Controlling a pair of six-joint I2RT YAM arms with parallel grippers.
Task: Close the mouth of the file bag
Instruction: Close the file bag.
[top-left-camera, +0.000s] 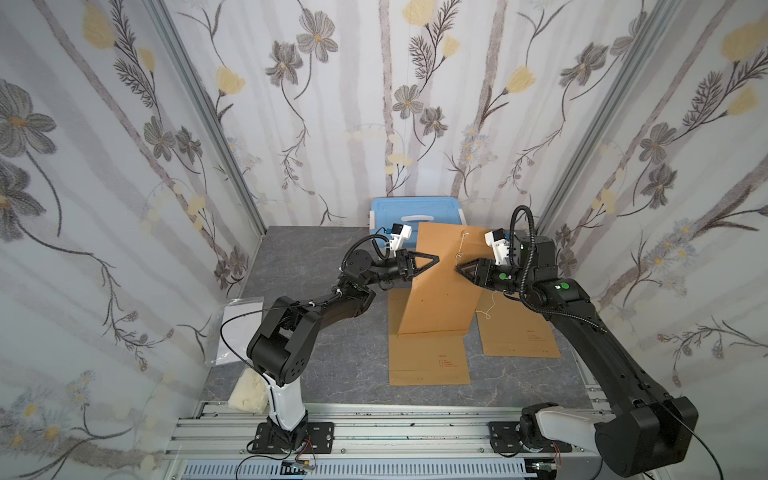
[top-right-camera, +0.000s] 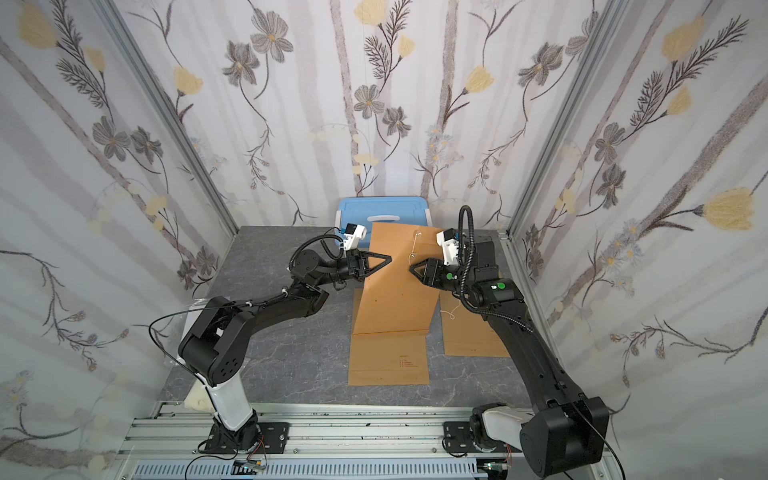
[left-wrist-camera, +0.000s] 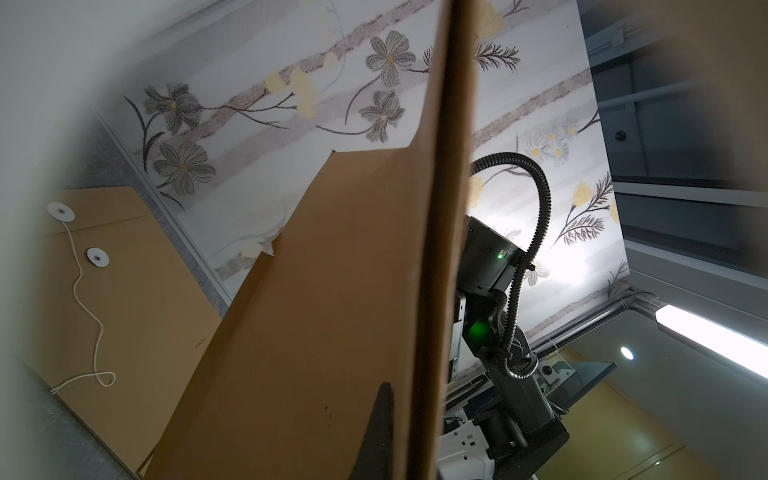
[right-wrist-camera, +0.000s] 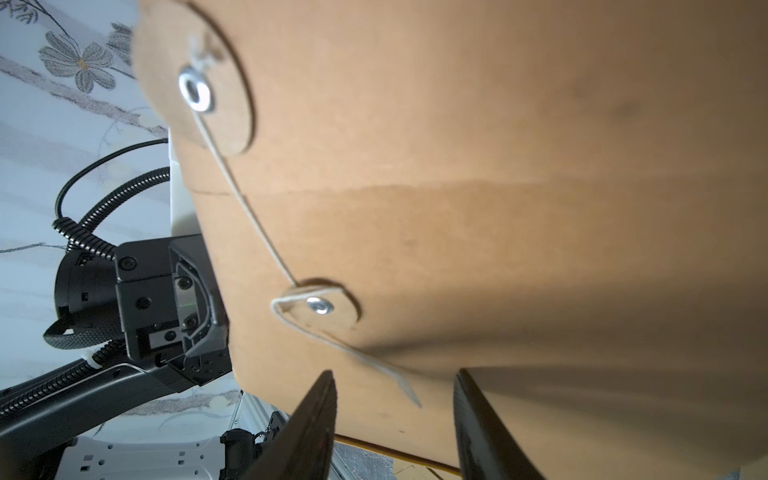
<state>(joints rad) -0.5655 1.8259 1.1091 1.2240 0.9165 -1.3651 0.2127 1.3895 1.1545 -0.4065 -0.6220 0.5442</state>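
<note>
Your left fingers (top-left-camera: 434, 259) pinch the raised file bag (top-left-camera: 440, 291) by its edge. Right fingers (right-wrist-camera: 311, 424) spread, string (right-wrist-camera: 401, 384) tail between them.

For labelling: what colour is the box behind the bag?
Light blue box, clearest in a top view.

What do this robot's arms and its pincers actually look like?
The left arm and right arm are mostly matte black, each with a white section near its base. The left gripper and right gripper have black, triangular, open-framed fingers. A white camera block sits at each wrist, ribbed black hose runs alongside, and round green dots mark the right arm.
</note>
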